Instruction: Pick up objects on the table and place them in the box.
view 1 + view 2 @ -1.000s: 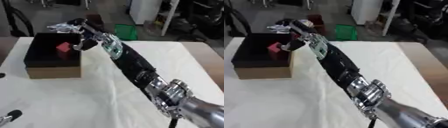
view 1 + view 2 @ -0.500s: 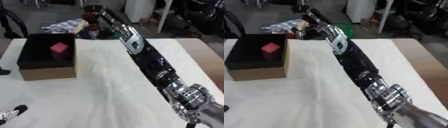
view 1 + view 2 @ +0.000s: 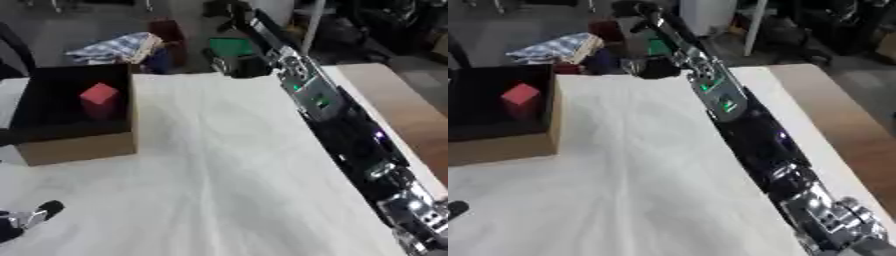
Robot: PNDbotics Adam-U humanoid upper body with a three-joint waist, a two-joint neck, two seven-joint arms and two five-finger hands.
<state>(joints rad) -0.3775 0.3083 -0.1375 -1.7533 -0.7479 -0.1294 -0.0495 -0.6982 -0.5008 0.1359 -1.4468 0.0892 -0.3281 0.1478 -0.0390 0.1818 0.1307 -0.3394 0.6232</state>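
Now the red block (image 3: 99,97) lies inside the box (image 3: 77,146) at the table's (image 3: 219,190) left. The right arm (image 3: 332,112) stretches past the far edge; whether its hand (image 3: 651,66) is clenched or released, I cannot tell. Of the left hand (image 3: 24,221), only dark fingertips show at the lower left corner.

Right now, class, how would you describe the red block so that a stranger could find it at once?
Look to the table's left side for the box with cardboard walls and a black inside. The red block lies in it, the only bright thing there.
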